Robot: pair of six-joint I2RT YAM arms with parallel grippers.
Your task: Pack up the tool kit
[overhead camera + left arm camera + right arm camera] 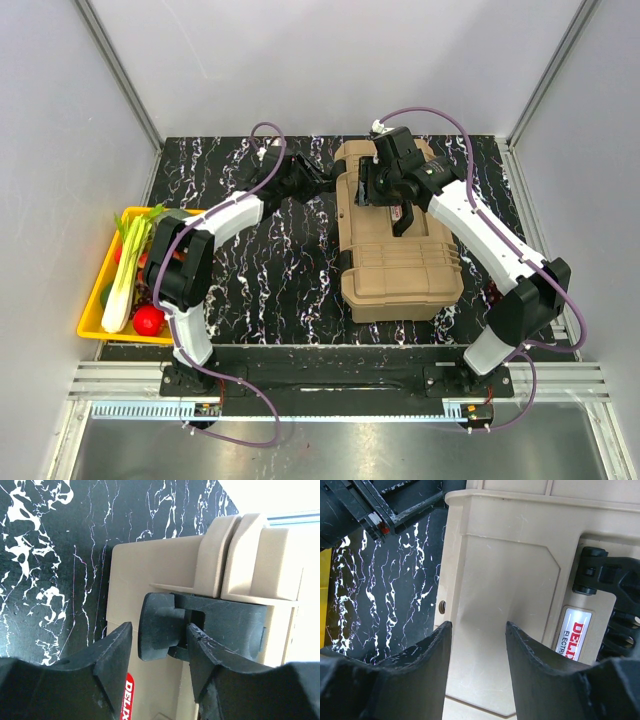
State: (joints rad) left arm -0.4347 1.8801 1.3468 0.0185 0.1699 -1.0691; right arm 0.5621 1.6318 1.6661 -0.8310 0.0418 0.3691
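The tool kit is a tan toolbox (pixel 400 265) lying with its lid closed on the black marbled table. No hand tools show. My left gripper (pixel 326 184) is at the box's left side. In the left wrist view the left gripper (pixel 160 627) stands open astride a black latch (pixel 156 630) on the tan wall (pixel 145 570); the right finger touches the latch and the left finger is just off it. My right gripper (pixel 368 192) hovers over the lid near the black handle (pixel 408 215). In the right wrist view the right gripper (pixel 478 625) is open with only bare lid (pixel 510 580) between its fingers.
A yellow tray (pixel 92 305) at the table's left edge holds celery (pixel 125 270) and a red tomato (pixel 148 318). White walls enclose the table at the back and sides. A red-and-white label (pixel 576 635) sits on the lid beside the handle (pixel 612 590).
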